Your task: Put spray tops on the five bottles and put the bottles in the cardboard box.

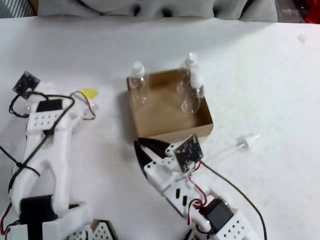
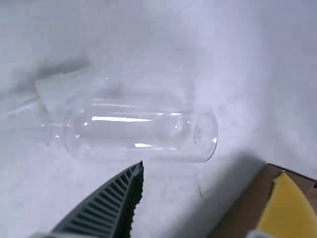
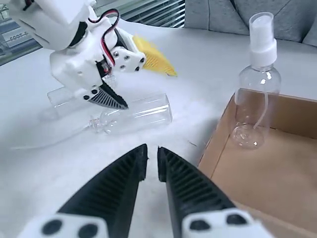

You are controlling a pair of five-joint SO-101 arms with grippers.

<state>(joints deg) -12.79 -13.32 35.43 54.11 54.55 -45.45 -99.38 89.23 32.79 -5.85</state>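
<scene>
Left gripper (image 2: 210,169) spread over a lying clear bottle (image 2: 141,134); right gripper (image 3: 151,158) pressed nearly together by the cardboard box (image 1: 160,117) (capped bottles (image 1: 192,97) inside).

The box (image 1: 161,118) sits mid-table. Three bottles stand in it: one (image 1: 137,80) far left, two (image 1: 190,64) (image 1: 194,95) along its right side. A spray top (image 1: 246,142) lies right of the box. Left of it, a bottle (image 3: 136,113) lies under the left gripper (image 3: 146,88). The right gripper (image 3: 152,151) is just near of the box.
</scene>
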